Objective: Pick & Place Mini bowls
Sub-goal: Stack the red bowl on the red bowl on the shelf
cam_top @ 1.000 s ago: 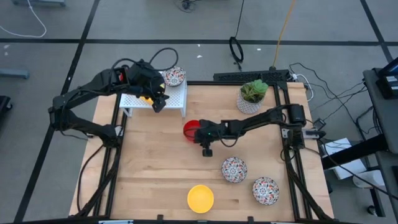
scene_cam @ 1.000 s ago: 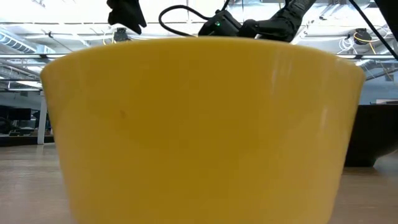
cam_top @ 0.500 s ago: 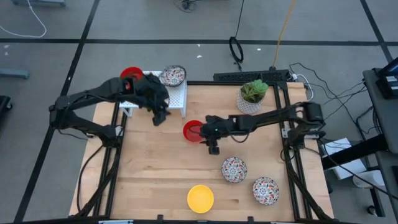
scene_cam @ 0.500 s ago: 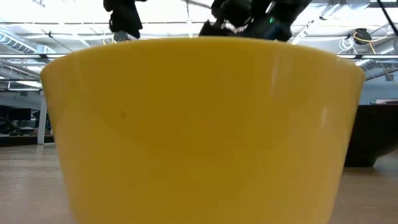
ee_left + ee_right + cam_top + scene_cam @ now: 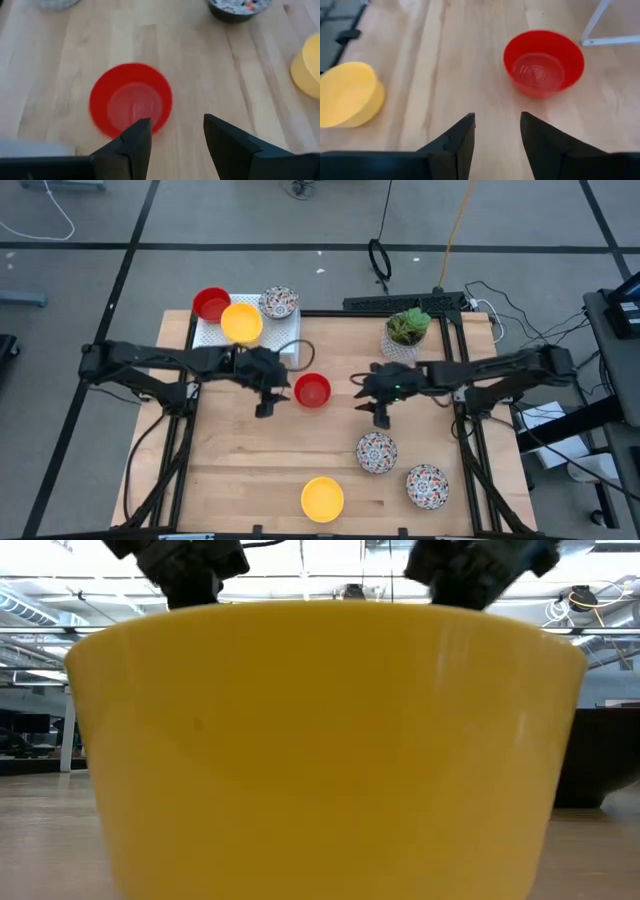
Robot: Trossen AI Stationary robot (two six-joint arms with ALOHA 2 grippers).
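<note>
A red mini bowl (image 5: 312, 390) stands upright on the wooden table (image 5: 240, 470), between my two grippers. My left gripper (image 5: 267, 400) is just left of it, open, its fingertips (image 5: 175, 131) short of the bowl (image 5: 131, 99). My right gripper (image 5: 372, 398) hangs to the bowl's right, open (image 5: 497, 127), well clear of the bowl (image 5: 543, 62). A red bowl (image 5: 211, 304), a yellow bowl (image 5: 241, 322) and a speckled bowl (image 5: 279, 302) sit on the white rack (image 5: 285, 340). Two speckled bowls (image 5: 377, 451) (image 5: 427, 486) and a yellow bowl (image 5: 323, 498) stand near the front edge.
The potted plant (image 5: 405, 332) stands at the far right of the table. The near yellow bowl (image 5: 320, 740) fills the low view and hides the table behind it. Bare wood lies left of it and along the table's left side.
My right gripper has left the red bowl on the table and drawn back toward the right edge. My left gripper has come off the rack, where a red and a yellow bowl now show, and moved toward the near edge and the red bowl.
</note>
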